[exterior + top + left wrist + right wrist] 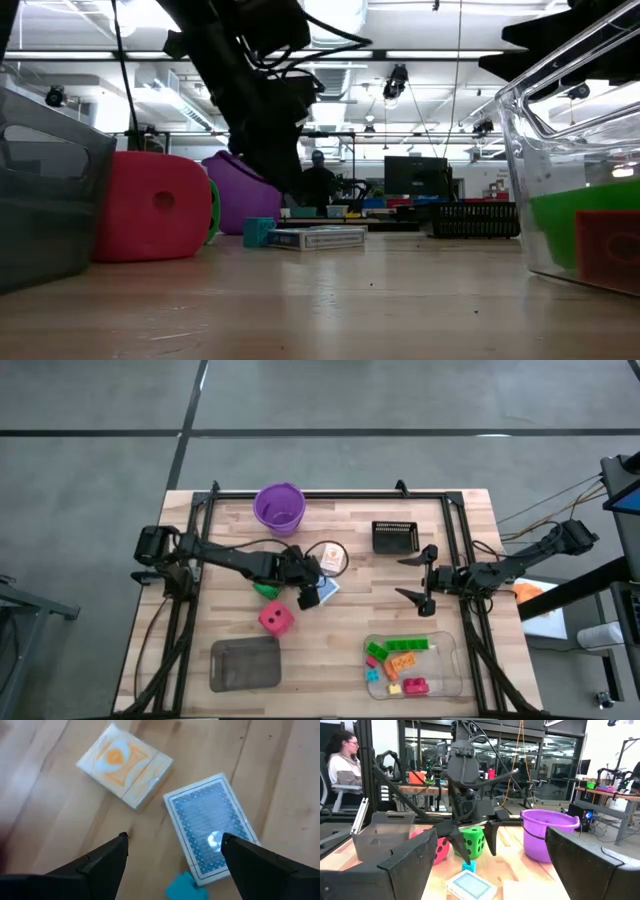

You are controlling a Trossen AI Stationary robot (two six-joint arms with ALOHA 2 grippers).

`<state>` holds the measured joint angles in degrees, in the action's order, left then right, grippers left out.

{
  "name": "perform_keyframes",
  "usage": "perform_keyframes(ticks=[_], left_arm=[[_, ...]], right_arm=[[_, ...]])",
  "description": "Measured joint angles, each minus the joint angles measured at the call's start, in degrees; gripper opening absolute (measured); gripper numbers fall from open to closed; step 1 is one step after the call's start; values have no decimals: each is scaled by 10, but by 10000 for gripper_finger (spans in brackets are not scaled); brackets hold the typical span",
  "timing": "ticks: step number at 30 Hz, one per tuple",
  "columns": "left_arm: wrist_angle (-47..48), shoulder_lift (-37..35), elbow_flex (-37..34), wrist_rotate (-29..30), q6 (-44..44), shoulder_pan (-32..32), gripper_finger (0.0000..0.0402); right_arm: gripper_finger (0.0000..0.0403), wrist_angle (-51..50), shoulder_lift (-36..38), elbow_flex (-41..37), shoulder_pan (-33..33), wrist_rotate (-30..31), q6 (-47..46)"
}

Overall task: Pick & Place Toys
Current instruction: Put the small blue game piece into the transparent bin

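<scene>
Our left gripper (pixel 172 851) hangs wide open, the blue card deck (pixel 210 825) just ahead beneath one finger, long axis along our reach; right gripper (pixel 418 574) waits open, farther off.

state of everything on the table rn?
left claw: open, above blue deck
right claw: open, idle
orange deck: flat, loose
red die: on table
green die: on table
clear tray: holds bricks
grey tray: empty
cup: upright
</scene>
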<state>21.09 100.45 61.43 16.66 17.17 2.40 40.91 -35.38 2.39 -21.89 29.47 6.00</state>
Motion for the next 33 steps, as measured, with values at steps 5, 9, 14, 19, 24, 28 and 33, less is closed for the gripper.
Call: perform_keyframes(ticks=[5,9,14,19,24,28,33], left_arm=[[25,0,0,-34,33,-4,323],[59,0,1,-34,56,-4,323],[85,0,1,-35,69,-5,323],[88,0,1,-45,70,-5,324],[90,0,1,-64,72,-5,324],[94,0,1,-69,78,-5,324],[105,12,0,-73,82,-5,324]], right_arm=[[362,0,0,0,0,0,0],[362,0,0,0,0,0,0],[362,0,0,0,0,0,0],[362,0,0,0,0,0,0],[362,0,0,0,0,0,0],[362,0,0,0,0,0,0],[362,0,0,0,0,0,0]])
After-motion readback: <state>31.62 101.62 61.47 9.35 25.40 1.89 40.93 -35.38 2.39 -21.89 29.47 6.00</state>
